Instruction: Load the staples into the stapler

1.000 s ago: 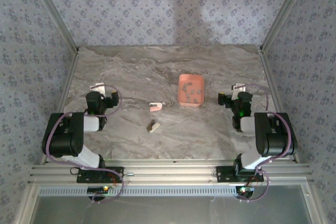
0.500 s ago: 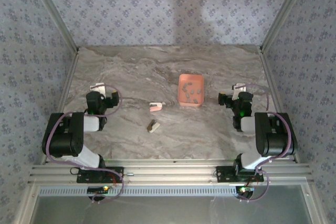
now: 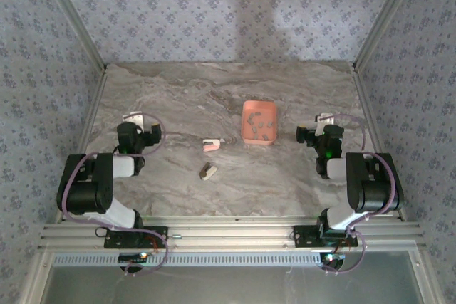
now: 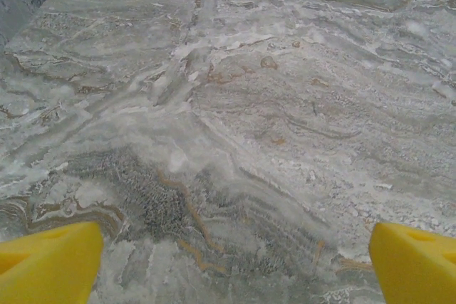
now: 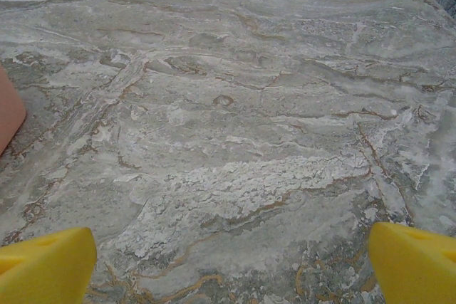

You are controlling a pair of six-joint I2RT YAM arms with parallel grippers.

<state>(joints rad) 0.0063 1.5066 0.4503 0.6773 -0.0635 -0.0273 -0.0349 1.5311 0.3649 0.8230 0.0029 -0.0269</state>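
In the left wrist view, the yellow pads point(image 4: 46, 265) of the left gripper point(image 4: 235, 265) are seen at the lower left and lower right corners of the frame. They are spread wide apart, with nothing but the bare marbled table point(image 4: 235, 105) between them. In the right wrist view, the right gripper point(image 5: 231, 265) is shown the same way: its pads are set at the two lower corners, fully parted, and nothing is held. A sliver of the salmon-orange tray point(image 5: 7, 108) is caught at the left edge of that frame.

In the top view, the left gripper is found at the left of the frame and the right gripper at the right, both well apart from the things in the middle. The staples point(image 3: 262, 127) are seen as several small grey pieces lying inside the tray, right of centre in the frame. The stapler point(image 3: 211, 145), small and pink-and-white, lies on the table to the lower left of the tray, apart from it. A small brown-and-white object point(image 3: 207, 171) lies just below the stapler; what it is cannot be told.
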